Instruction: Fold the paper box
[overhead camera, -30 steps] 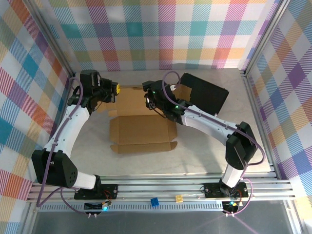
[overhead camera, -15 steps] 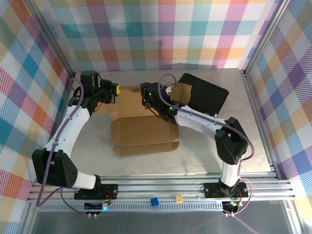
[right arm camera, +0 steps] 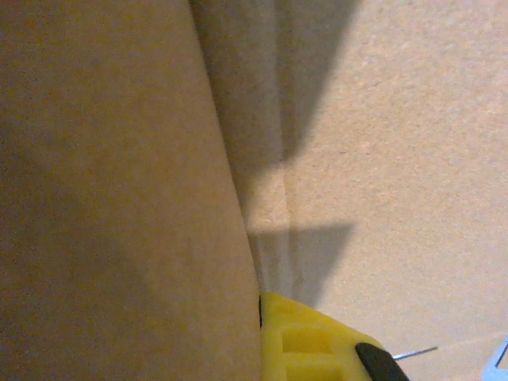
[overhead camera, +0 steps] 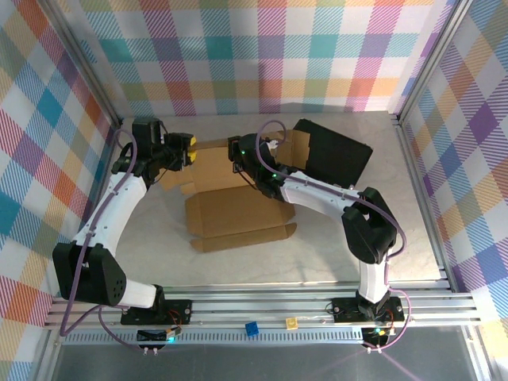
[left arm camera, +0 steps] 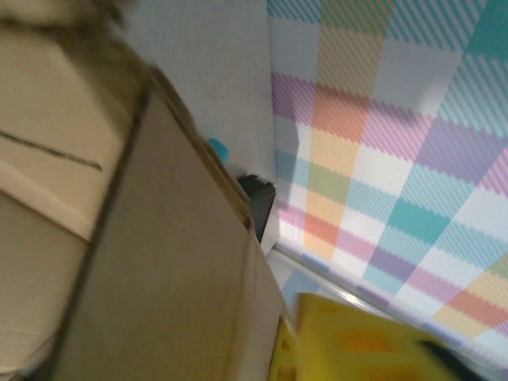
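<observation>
The paper box (overhead camera: 238,214) lies partly folded in the middle of the table, its base flat and its back panel raised. My left gripper (overhead camera: 186,146) is at the panel's left end with its yellow jaws apart. In the left wrist view a cardboard flap (left arm camera: 159,262) rests against one yellow finger (left arm camera: 357,341). At the back panel's middle, my right gripper (overhead camera: 238,155) is shut on the cardboard. The right wrist view has the panel (right arm camera: 119,198) pressed flat against a yellow finger (right arm camera: 309,341); the other finger is hidden behind it.
A black rectangular case (overhead camera: 337,155) lies at the back right, just behind the box's right flap. Plaid walls and metal frame posts close in the table on three sides. A small blue block (overhead camera: 252,329) and a yellow one (overhead camera: 291,322) sit on the front rail.
My right gripper has moved left and back onto the raised panel and closed on it. The left jaws have opened. The box has shifted slightly right and nearer.
</observation>
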`<state>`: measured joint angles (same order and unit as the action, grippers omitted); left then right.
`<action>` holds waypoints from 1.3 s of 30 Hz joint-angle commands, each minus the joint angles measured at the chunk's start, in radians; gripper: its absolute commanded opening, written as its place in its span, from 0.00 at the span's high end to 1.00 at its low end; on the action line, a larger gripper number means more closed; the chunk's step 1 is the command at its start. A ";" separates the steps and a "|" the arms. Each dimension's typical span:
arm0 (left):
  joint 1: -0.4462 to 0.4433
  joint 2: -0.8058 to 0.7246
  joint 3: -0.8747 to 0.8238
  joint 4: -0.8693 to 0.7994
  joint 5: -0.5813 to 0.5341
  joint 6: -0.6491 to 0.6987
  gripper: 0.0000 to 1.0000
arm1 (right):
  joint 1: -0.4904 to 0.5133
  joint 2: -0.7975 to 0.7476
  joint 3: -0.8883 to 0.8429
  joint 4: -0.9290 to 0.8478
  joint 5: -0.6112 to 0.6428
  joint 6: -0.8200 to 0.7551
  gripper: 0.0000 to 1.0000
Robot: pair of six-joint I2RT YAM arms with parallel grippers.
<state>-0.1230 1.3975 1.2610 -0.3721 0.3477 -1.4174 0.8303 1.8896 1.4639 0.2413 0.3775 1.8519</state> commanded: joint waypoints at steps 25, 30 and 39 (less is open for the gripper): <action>0.030 0.039 0.147 -0.202 0.056 0.390 0.52 | -0.077 -0.116 -0.054 -0.128 -0.077 0.032 1.00; 0.018 0.089 0.162 -0.206 0.066 0.417 0.52 | -0.083 -0.119 -0.047 -0.143 -0.085 0.029 1.00; -0.016 0.131 0.156 -0.170 0.082 0.420 0.52 | -0.088 -0.115 -0.032 -0.154 -0.099 0.027 1.00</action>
<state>-0.1204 1.5208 1.4063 -0.5800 0.4038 -1.0122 0.7498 1.8050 1.3880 0.0868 0.2855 1.8782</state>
